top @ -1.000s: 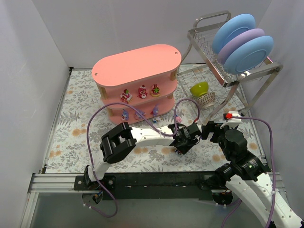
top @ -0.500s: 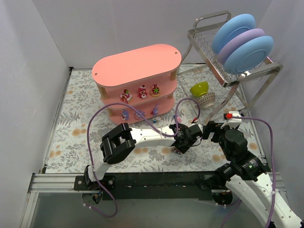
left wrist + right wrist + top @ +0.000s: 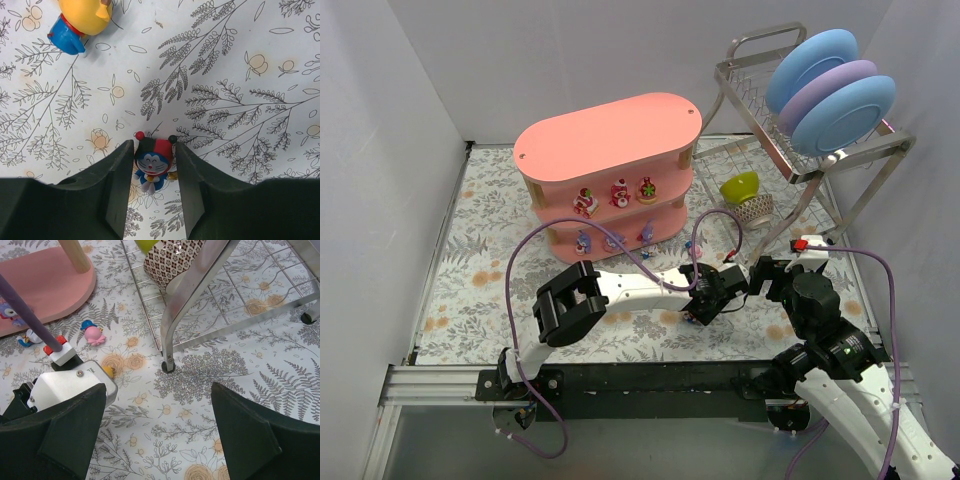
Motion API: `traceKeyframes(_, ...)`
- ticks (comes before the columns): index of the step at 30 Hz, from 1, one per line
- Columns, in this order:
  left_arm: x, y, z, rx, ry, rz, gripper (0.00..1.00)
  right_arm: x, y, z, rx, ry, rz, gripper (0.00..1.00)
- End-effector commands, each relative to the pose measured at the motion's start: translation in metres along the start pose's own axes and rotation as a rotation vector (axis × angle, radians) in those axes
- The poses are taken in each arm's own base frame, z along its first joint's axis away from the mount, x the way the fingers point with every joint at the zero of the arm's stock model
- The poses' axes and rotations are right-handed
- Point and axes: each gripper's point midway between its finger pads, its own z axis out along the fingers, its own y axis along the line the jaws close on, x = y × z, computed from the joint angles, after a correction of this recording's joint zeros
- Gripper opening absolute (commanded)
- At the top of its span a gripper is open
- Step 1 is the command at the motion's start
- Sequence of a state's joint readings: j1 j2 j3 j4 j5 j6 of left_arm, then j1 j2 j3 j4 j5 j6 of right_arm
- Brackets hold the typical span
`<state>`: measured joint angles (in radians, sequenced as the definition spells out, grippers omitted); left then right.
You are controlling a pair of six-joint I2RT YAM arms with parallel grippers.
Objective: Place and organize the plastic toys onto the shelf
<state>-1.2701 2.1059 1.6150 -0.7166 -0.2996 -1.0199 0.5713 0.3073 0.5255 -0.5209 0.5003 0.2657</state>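
My left gripper (image 3: pixel 154 146) has its jaws closing on both sides of a blue-bodied toy with a red and black hat (image 3: pixel 152 162), which lies on the floral mat. In the top view this gripper (image 3: pixel 696 312) is low over the mat, right of centre. A blue-hatted yellow toy (image 3: pixel 80 20) lies just beyond it. A pink toy (image 3: pixel 93 335) and another blue toy (image 3: pixel 27 338) lie near the foot of the salmon-pink shelf (image 3: pixel 610 150). The shelf holds three toys on its middle tier (image 3: pixel 619 194) and three on its lower tier (image 3: pixel 613 240). My right gripper (image 3: pixel 157 390) is open and empty, beside the left wrist.
A metal wire dish rack (image 3: pixel 790 160) with blue and purple plates (image 3: pixel 830 90) stands at the back right. A green bowl (image 3: pixel 740 185) and a patterned bowl (image 3: pixel 755 210) sit on its lower grid. A rack leg (image 3: pixel 167 365) stands just ahead of my right gripper.
My left gripper has shifted slightly toward the near edge. The right arm has barely moved.
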Motion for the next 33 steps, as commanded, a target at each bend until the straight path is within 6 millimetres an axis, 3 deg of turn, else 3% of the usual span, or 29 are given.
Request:
traceKeyframes(1,-0.010,-0.019,-0.008,0.018,-0.040,-0.005,0.36,-0.018,0.015,0.001,-0.064,-0.072,0.060,0.93)
traceKeyframes(7,-0.011,-0.015,-0.011,0.000,-0.051,-0.029,0.19,-0.017,0.014,0.001,-0.061,-0.071,0.060,0.93)
traceKeyframes(12,-0.023,-0.002,-0.030,-0.036,-0.118,-0.083,0.01,-0.019,0.014,0.000,-0.064,-0.081,0.064,0.93)
traceKeyframes(18,-0.038,0.027,-0.058,-0.135,-0.213,-0.157,0.00,-0.020,0.015,0.000,-0.071,-0.088,0.069,0.93)
traceKeyframes(25,-0.066,0.067,-0.115,-0.262,-0.372,-0.247,0.00,-0.027,0.011,-0.004,-0.062,-0.125,0.078,0.92)
traceKeyframes(33,-0.123,0.113,-0.217,-0.362,-0.641,-0.323,0.00,-0.026,0.013,-0.003,-0.067,-0.121,0.076,0.92)
